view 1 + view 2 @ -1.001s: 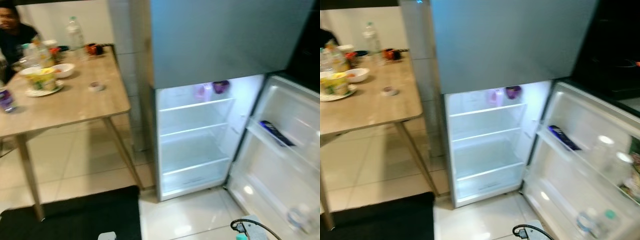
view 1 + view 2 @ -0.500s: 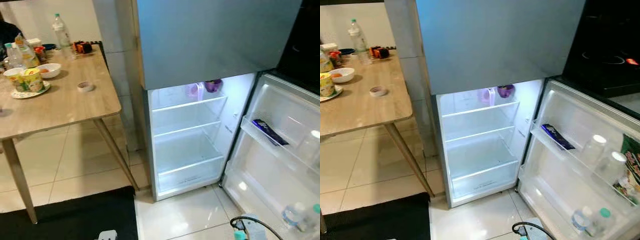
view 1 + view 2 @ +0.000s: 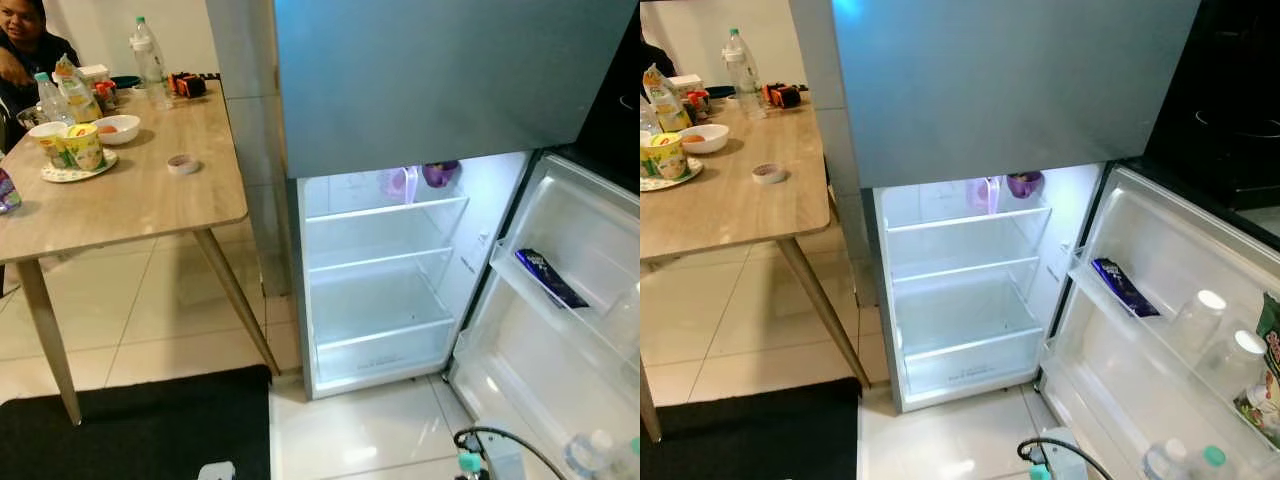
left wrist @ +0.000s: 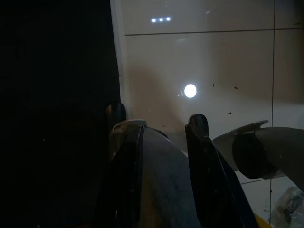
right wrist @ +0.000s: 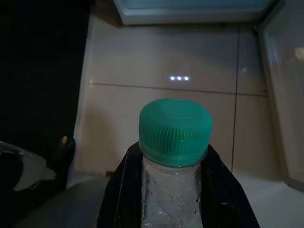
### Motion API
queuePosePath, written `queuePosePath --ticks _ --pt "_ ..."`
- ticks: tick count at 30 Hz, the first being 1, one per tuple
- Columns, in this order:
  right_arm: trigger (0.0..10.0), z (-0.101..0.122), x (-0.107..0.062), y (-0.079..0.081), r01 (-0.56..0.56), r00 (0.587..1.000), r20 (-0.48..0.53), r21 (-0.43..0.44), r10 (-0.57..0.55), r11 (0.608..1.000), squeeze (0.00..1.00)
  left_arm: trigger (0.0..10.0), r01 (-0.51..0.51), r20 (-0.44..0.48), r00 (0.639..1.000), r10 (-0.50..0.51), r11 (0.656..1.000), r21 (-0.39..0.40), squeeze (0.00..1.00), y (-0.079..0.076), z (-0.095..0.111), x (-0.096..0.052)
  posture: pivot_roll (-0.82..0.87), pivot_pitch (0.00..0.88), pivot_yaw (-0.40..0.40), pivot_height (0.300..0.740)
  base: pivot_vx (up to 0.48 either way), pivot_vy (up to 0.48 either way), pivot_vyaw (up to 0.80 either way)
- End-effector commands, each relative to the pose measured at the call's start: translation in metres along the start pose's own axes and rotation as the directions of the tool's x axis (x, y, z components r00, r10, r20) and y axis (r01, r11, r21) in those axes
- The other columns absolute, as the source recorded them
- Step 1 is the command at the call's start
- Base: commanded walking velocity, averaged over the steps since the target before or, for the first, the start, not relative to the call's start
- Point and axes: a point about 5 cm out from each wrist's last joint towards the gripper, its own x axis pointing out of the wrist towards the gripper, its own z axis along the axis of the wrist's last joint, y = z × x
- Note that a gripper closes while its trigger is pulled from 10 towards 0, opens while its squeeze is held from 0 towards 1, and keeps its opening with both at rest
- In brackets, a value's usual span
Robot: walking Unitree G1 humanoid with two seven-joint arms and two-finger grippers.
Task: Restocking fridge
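Black fingers of the right gripper (image 5: 175, 190) clamp a clear water bottle (image 5: 175, 194) just under its green cap (image 5: 175, 131), held low and upright over pale floor tiles (image 5: 156, 57). Its wet plastic is beaded with droplets. At 12 o'clock stands the open fridge (image 3: 965, 290), shelves lit and nearly bare. Pointing down beside a black mat (image 4: 52, 95), the left gripper (image 4: 156, 126) has its fingers a narrow gap apart, holding nothing.

Wooden table (image 3: 140, 200) with bowl (image 3: 117, 128), cups (image 3: 70, 148), seated person (image 3: 28, 50), black mat (image 3: 130, 425), tiled floor (image 3: 160, 310)
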Motion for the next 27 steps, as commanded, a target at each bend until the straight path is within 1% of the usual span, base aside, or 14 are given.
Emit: queuePosePath --ticks 1,6,11,13,17,21,26,27 --pt "10.0 0.007 0.004 0.006 -0.03 0.999 0.023 -0.012 0.03 0.999 0.0 10.0 -0.008 -0.021 1.0 0.008 1.0 0.008 0.0 0.004 -0.005 -0.002 -0.1 0.0 0.019 0.734 0.0 -0.371 0.0" --pt "10.0 0.01 0.005 0.01 -0.061 0.997 0.036 -0.018 0.062 0.998 0.0 10.0 -0.005 -0.014 1.0 0.005 1.0 0.009 0.0 0.004 -0.002 -0.002 -0.11 0.002 0.02 0.734 0.0 -0.374 0.0" --pt "10.0 0.011 0.005 0.01 -0.065 0.997 0.042 -0.014 0.066 0.998 0.0 10.0 -0.003 -0.009 1.0 0.003 1.0 0.007 0.0 0.004 -0.002 -0.002 -0.11 0.006 0.022 0.734 0.0 -0.389 0.0" --pt "10.0 0.006 0.005 0.011 -0.069 0.997 0.024 -0.019 0.07 0.997 0.0 10.0 -0.004 -0.013 1.0 0.004 1.0 0.007 0.0 0.004 -0.003 -0.002 -0.11 0.006 0.022 0.734 0.0 -0.401 0.0" --pt "10.0 0.005 0.004 0.011 -0.072 0.997 0.021 -0.014 0.073 0.997 0.0 10.0 -0.002 -0.012 1.0 0.002 1.0 0.004 0.0 0.003 -0.003 -0.002 -0.11 0.007 0.02 0.734 0.0 -0.404 0.0" --pt "10.0 0.005 0.004 0.013 -0.094 0.995 0.023 -0.01 0.094 0.995 0.0 10.0 -0.011 -0.014 1.0 0.011 1.0 -0.006 0.0 0.004 -0.004 -0.002 -0.11 0.007 0.02 0.734 0.0 0.0 0.0" --pt "10.0 0.013 0.006 0.016 -0.134 0.989 0.057 -0.012 0.134 0.991 0.0 10.0 -0.018 -0.006 1.0 0.018 1.0 -0.015 0.0 0.005 -0.003 -0.002 -0.11 0.015 0.021 0.734 0.0 0.0 0.0" --pt "10.0 0.019 0.008 0.019 -0.164 0.983 0.076 -0.026 0.165 0.986 0.0 10.0 -0.018 -0.005 1.0 0.018 1.0 -0.014 0.0 0.005 -0.003 -0.002 -0.11 0.015 0.021 0.734 0.0 0.0 0.0"
